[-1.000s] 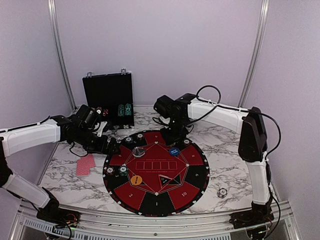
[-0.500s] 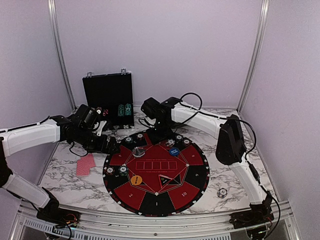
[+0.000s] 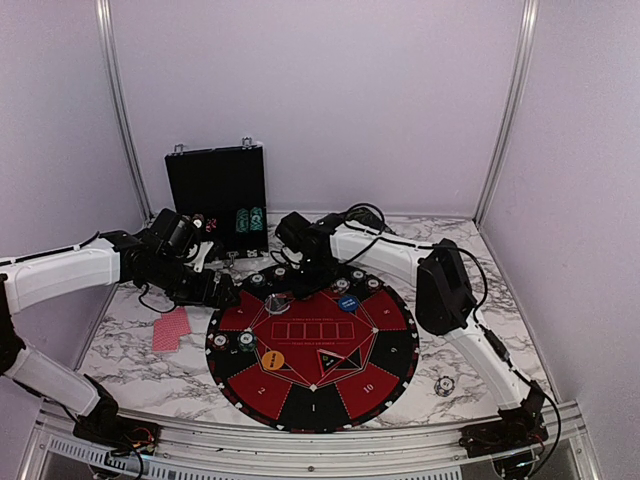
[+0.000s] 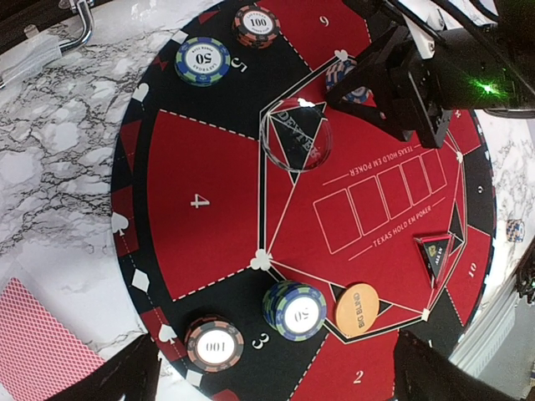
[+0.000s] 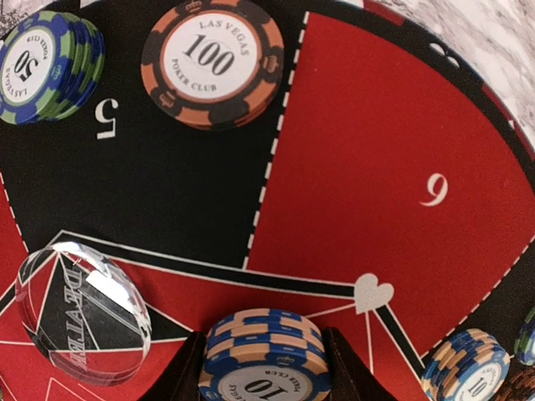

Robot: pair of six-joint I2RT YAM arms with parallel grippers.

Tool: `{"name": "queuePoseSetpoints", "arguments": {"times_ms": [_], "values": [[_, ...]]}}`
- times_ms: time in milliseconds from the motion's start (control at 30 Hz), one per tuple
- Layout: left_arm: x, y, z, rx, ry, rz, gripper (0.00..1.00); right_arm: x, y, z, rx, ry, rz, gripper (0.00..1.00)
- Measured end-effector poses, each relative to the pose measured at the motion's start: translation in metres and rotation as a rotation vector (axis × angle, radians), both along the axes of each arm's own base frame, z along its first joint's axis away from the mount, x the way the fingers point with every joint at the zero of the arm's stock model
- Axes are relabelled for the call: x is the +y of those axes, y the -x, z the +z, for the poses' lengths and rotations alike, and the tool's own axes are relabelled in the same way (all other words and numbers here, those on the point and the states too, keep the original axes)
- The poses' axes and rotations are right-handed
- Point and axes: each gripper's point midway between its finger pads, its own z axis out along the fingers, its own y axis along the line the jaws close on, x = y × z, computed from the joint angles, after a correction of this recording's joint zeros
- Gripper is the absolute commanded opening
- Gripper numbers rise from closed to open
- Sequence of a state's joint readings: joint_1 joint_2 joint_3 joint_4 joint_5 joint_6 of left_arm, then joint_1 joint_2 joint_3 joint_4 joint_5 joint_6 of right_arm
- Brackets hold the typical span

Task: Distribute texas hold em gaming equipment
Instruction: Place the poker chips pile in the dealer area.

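Marble table, right hand low gripping chip stack, left hand splayed

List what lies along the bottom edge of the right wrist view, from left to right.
clear dealer button → blue-and-tan 10 chip stack → second 10 chip stack, near the right edge

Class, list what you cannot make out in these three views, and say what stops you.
- 10-chip stack: right wrist view, the bottom edge cuts off its face.
- Red-backed cards: left wrist view, cut off at the corner; faces are down, count unclear.
- Lone chip, far right: top view, too small to read its value.
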State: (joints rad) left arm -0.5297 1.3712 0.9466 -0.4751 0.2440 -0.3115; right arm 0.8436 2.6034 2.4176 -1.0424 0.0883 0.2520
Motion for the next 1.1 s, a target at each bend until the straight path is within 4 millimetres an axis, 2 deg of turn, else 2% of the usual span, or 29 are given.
{"name": "queuePoseSetpoints", "arguments": {"times_ms": [67,300,600,1100], "values": [[0.0,0.0,0.0,0.001,0.001,-0.001,0.99,0.002,-0.002,-0.003,-0.005,-0.004,0.002,0.25],[0.0,0.0,0.0,0.001,0.002,0.0,0.99,0.012,-0.009,0.004,-0.033,-0.046,0.012,0.26],[0.001,-0.001,0.0,0.004,0.007,0.003,0.99,0.02,-0.013,-0.004,-0.037,-0.072,0.021,0.26],[0.004,-0.003,0.0,0.004,0.008,0.013,0.99,0.029,-0.028,-0.004,-0.064,-0.132,0.015,0.27]]}}
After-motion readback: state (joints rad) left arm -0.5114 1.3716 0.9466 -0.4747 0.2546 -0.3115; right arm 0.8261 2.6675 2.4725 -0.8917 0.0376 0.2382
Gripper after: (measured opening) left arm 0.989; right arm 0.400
